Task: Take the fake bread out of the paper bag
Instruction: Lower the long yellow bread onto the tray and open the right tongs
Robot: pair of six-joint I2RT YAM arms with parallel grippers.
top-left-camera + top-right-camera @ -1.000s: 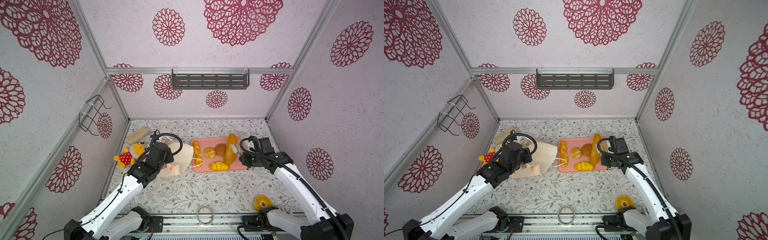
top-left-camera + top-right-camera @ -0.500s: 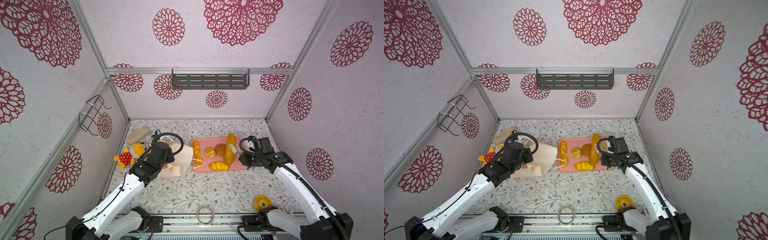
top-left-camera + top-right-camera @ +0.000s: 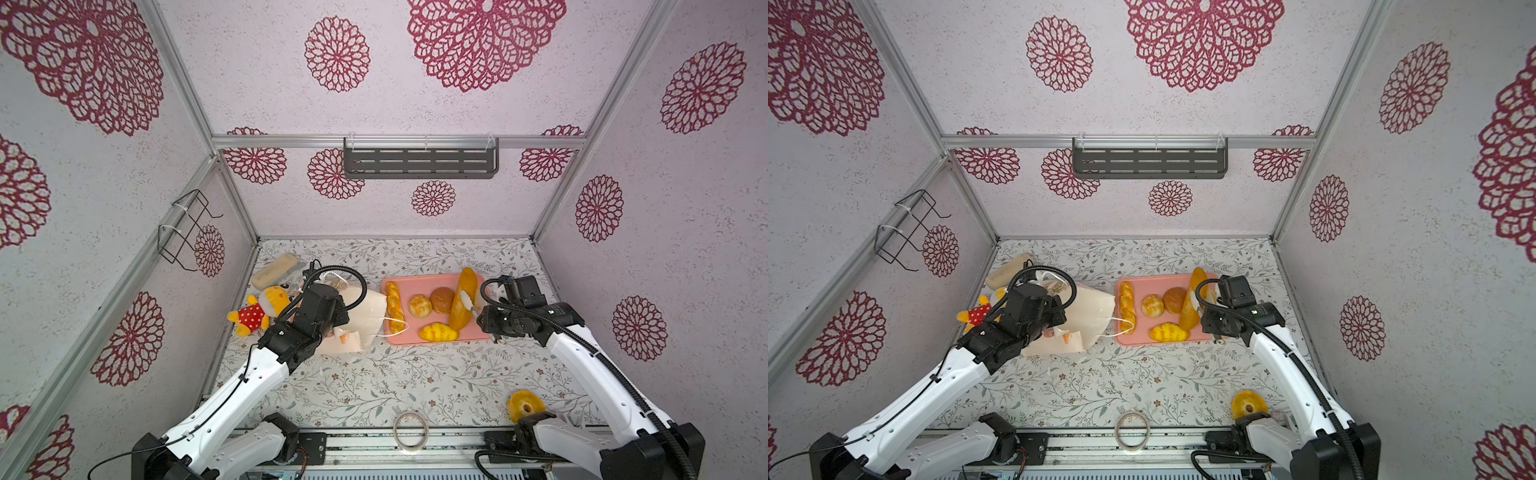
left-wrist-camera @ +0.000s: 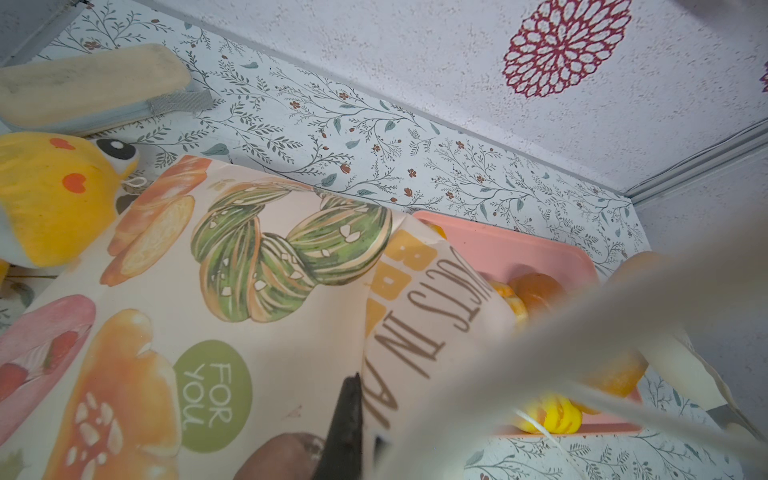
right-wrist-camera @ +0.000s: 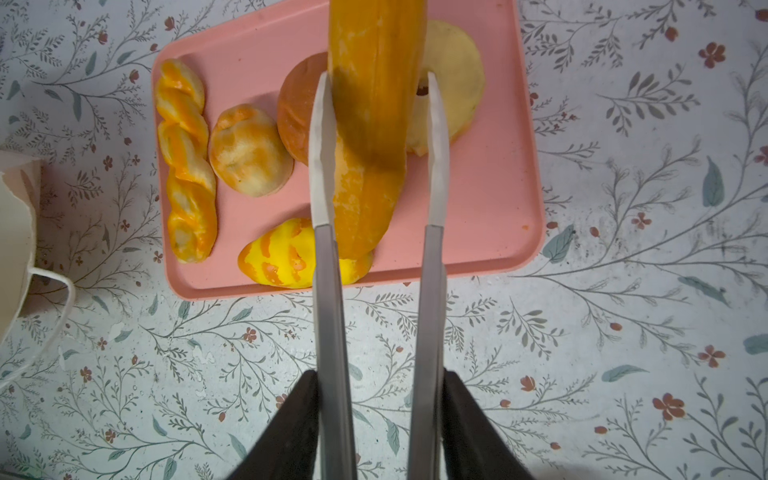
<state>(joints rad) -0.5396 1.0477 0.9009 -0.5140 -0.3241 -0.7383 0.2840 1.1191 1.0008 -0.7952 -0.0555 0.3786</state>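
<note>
paper bag (image 3: 365, 309): matt cream paper, creased, colour print on it. long loaf (image 5: 374, 124): smooth, slight sheen, paint worn pale in patches. braided stick (image 5: 187, 166) + pale roll (image 5: 249, 149): duller, kinda chalky skin. tray (image 5: 498, 187): smooth pink plastic, satin finish. plush toy (image 3: 266, 309): fuzzy cloth. table (image 5: 623, 332): printed floral cover, scuffed. walls (image 3: 395, 104): rough, grainy.
</note>
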